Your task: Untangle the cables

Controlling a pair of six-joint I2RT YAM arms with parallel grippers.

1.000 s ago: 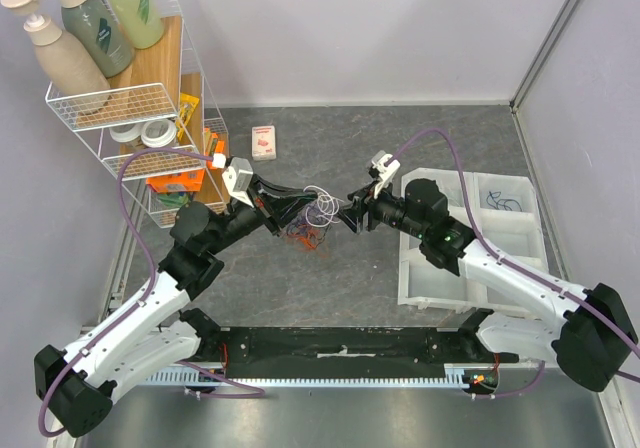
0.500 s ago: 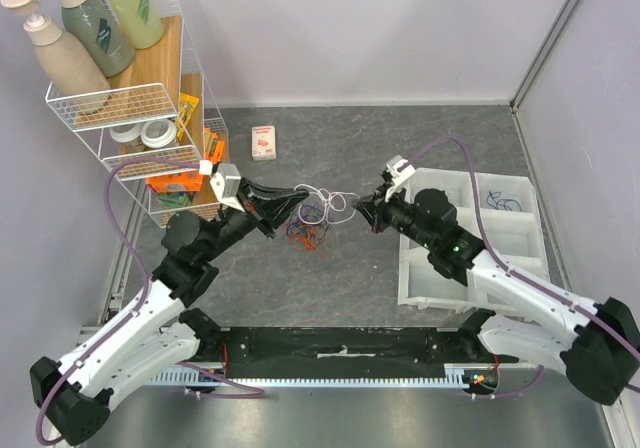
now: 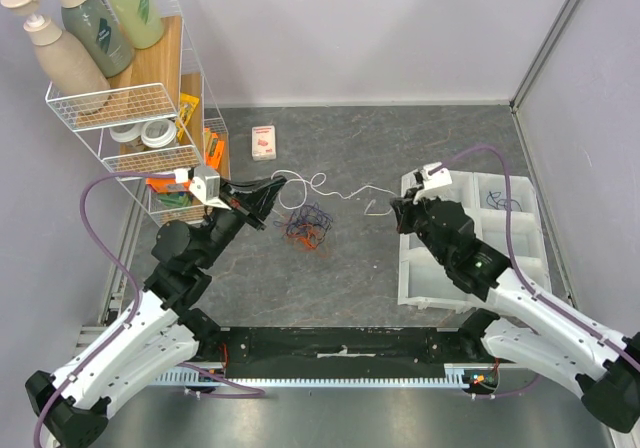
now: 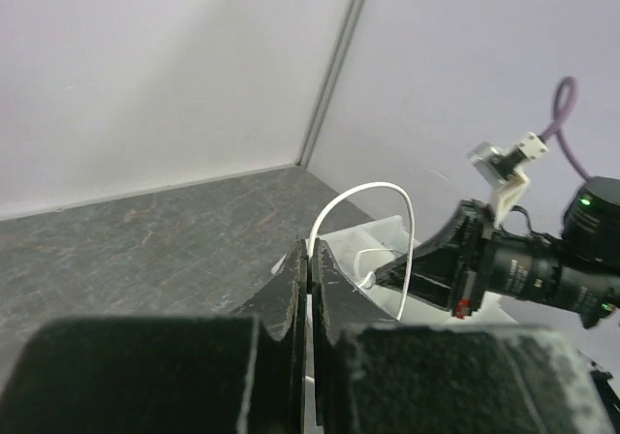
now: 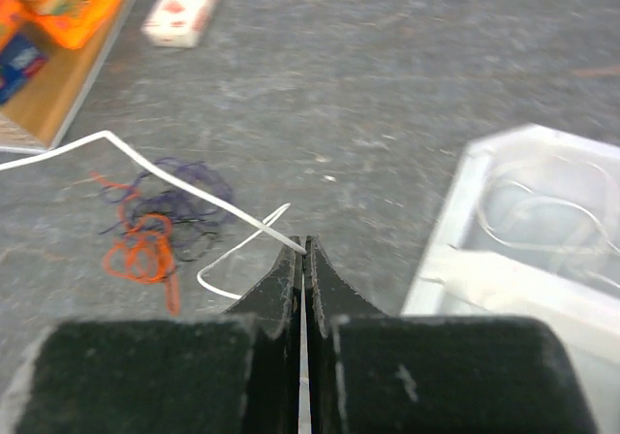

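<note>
Spanning the whole scene, the grey mottled table (image 3: 360, 128) carries everything else. At the far left stands a white wire rack (image 3: 150, 128) holding three pump bottles (image 3: 60, 53), tape rolls and orange packets. The bottle labels show a dark mark, but no writing can be read. At the right sits a white compartment tray (image 3: 408, 268), with a dark strand lying in its far right compartment. The left gripper (image 3: 275, 185) points right from beside the rack, its fingers clenched on the white cable (image 5: 174, 176). The right gripper (image 3: 396, 211), at the tray's far left corner, is pinched tight on the same cable, which runs in loose curls between the two. At the far centre lies a small red-and-white box (image 3: 264, 142), its print too small to read. The other cables (image 3: 310, 226), purple, dark blue and orange-red, lie knotted on the table between the grippers, nearer than the white one.
</note>
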